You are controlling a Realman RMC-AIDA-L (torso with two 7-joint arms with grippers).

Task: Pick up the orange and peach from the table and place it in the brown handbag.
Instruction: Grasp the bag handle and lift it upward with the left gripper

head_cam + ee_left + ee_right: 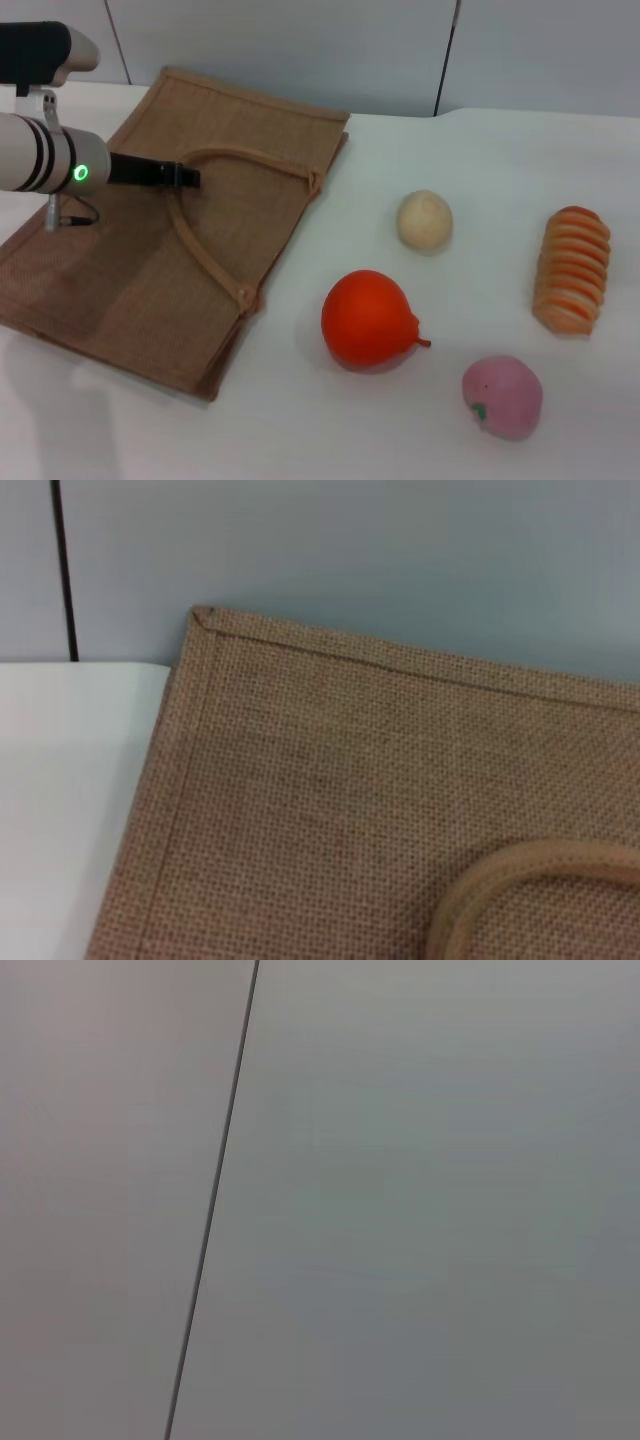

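The brown handbag (150, 250) lies flat on the left part of the table, its loop handle (200, 255) resting on top. My left gripper (188, 177) reaches in from the left and is down at the bag, with its tip at the handle's upper end. The left wrist view shows the woven bag (350, 800), one of its corners and a piece of the handle (520, 875). The reddish orange (368, 318) sits on the table right of the bag. Further right and nearer to me lies the pink peach (502, 396). The right gripper is out of view.
A small beige ball (425, 220) lies behind the orange. At the right lies a ridged orange-tan sliced loaf (572, 270). A grey wall (400, 50) runs behind the white table (300, 430). The right wrist view shows only a wall panel (400, 1210).
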